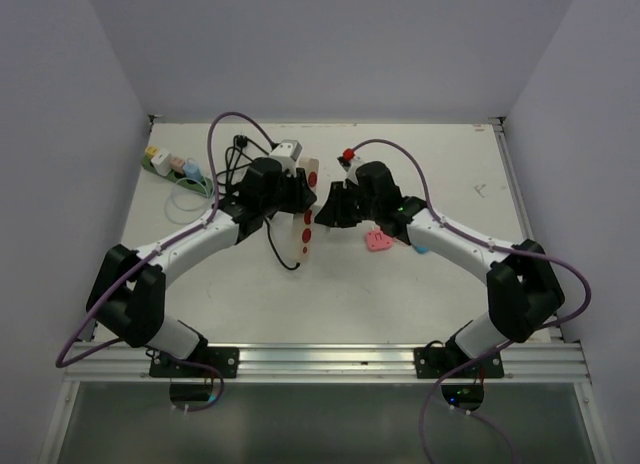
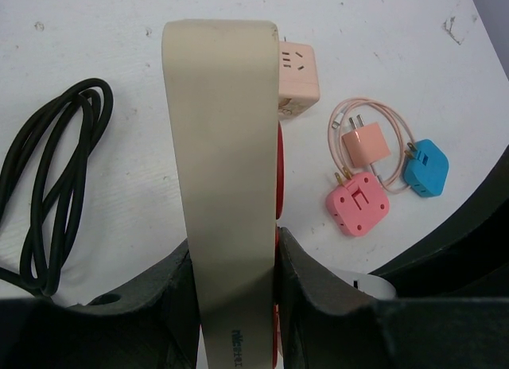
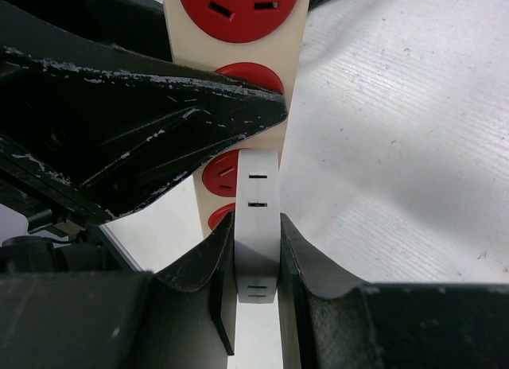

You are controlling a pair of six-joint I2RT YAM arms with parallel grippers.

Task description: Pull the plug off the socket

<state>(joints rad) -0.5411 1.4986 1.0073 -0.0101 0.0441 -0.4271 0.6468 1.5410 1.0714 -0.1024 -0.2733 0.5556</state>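
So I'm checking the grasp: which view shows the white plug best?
Right wrist: the white plug sits centred between the right fingers, against the cream power strip. Top external hides it; left wrist shows at most a white sliver.

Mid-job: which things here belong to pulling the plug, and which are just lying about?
Job:
strip, gripped by left tool
white plug, gripped by right tool
black cord

Lying about:
cube adapter by the strip's end
pink adapter
blue adapter
peach charger
coloured blocks, back left
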